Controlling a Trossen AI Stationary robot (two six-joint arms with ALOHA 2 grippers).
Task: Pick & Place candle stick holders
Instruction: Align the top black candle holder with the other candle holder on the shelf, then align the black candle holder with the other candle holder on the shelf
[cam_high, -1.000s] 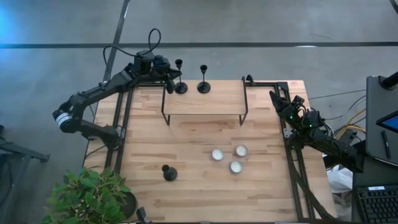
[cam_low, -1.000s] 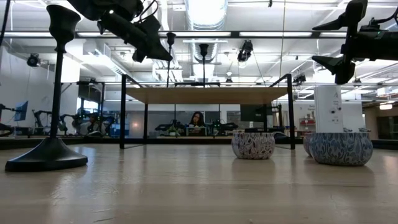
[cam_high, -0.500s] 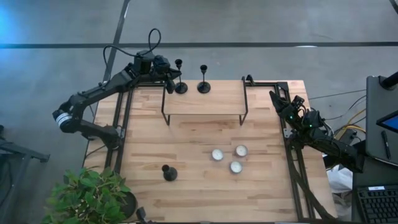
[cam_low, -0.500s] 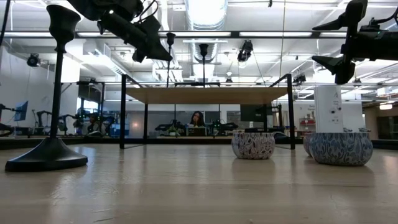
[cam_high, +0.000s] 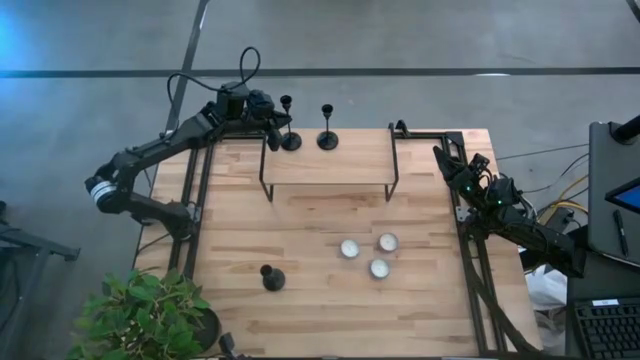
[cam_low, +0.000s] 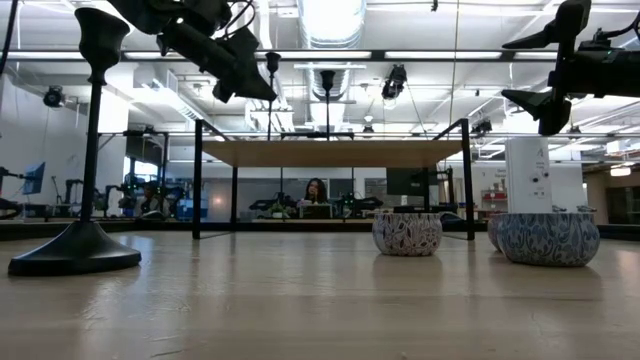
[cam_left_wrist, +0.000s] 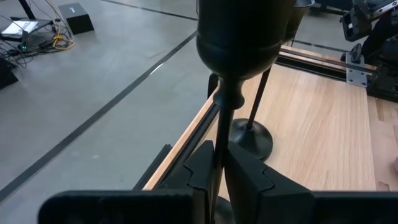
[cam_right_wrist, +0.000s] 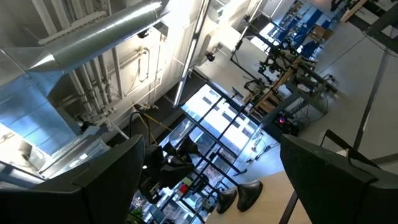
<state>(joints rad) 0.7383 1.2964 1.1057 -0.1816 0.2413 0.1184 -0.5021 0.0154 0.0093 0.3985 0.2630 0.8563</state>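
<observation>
Two black candle stick holders stand at the far left of the raised wooden shelf (cam_high: 330, 165). My left gripper (cam_left_wrist: 219, 171) is shut on the left one (cam_high: 289, 125). The other one (cam_high: 327, 132) rests on its round base (cam_left_wrist: 252, 138) just to the right of it. A third holder (cam_high: 272, 278) stands on its base on the table, near the front left (cam_low: 85, 150). My right gripper (cam_low: 545, 70) waits open in the air at the table's right side, with nothing between its fingers (cam_right_wrist: 106, 180). My left gripper pinches the holder's thin stem (cam_left_wrist: 219, 134), just below the cup, between its two fingers. The fingers come from the table's far left, slanting slightly down, and lie across the stem. The holder is upright, with its base (cam_high: 291, 142) at the shelf's far left corner.
Three patterned cups with white candles (cam_high: 349, 248), (cam_high: 387, 242), (cam_high: 379, 268) sit on the table right of centre. The shelf stands on black metal legs (cam_low: 198, 180). A potted plant (cam_high: 140, 315) is at the near left corner. Black rails run along both table sides.
</observation>
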